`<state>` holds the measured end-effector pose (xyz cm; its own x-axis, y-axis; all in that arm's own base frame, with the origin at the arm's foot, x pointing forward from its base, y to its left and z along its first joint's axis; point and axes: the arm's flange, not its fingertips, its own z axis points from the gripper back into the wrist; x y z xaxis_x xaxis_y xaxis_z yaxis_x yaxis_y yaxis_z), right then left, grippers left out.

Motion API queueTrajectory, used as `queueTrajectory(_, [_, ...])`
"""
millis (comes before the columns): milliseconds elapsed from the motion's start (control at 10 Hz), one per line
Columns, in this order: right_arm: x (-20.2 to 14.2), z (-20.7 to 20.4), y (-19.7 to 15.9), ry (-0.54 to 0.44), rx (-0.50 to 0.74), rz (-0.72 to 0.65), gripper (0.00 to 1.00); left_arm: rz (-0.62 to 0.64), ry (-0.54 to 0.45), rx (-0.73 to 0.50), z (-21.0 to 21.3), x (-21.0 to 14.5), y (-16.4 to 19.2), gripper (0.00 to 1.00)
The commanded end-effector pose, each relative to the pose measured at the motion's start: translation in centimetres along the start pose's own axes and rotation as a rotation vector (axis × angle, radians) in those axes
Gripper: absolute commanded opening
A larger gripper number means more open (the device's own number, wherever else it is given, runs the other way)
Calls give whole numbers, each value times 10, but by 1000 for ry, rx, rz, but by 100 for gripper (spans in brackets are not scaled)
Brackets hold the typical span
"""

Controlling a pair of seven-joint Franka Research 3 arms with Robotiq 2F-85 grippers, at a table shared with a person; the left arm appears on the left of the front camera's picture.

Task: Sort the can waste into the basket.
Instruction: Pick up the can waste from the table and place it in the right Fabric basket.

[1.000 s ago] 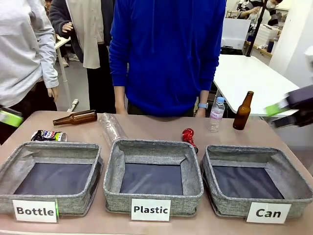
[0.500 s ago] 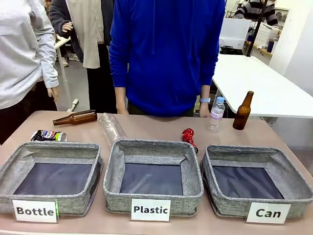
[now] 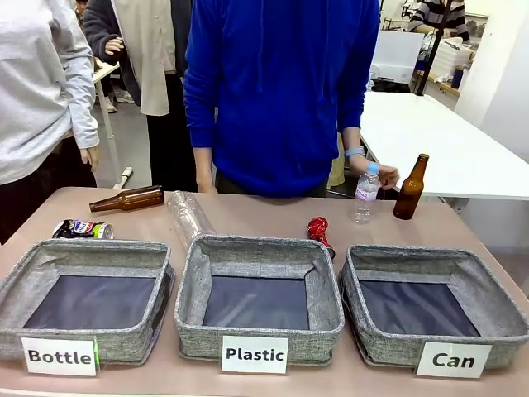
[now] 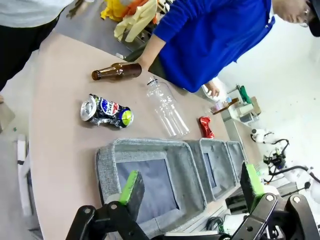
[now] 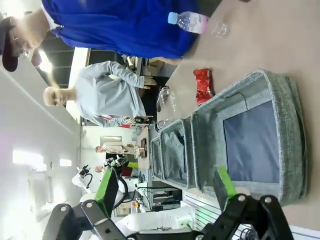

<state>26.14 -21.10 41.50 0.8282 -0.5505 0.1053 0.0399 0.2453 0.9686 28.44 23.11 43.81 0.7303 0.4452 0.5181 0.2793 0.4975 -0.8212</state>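
Snagging fabric worries me: red can [image 3: 318, 231] lies mid-frame just beside the Plastic basket's rim [image 3: 256, 242], printed can [image 3: 83, 229] far left, Can basket [image 3: 384, 351] lower right; my left fingers [image 4: 131, 184] and right fingers [image 5: 107, 189] hang spread, empty.

Bright, even overhead light leaves soft shadows in the basket [image 3: 413, 263] (front view crisp), while the 2 wrist views bow at their edges and the right wrist view blows out white along its left side.
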Motion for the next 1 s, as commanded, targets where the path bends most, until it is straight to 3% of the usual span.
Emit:
queueTrajectory(0, [-2,2,6,-16,19,17,100,-33,-14,-12,4,0,2,100])
queueTrajectory(400, [-2,2,6,-16,19,17,100,-13,3,7,5,-1,-2,100])
queueTrajectory(500, [-2,2,6,-16,19,17,100,-126,43,40,-8,6,-17,100])
queueTrajectory(700, [-2,2,6,-16,19,17,100,-268,231,179,-60,40,-46,100])
queueTrajectory(900, [-2,2,6,-16,19,17,100,-384,306,415,-120,58,-66,100])
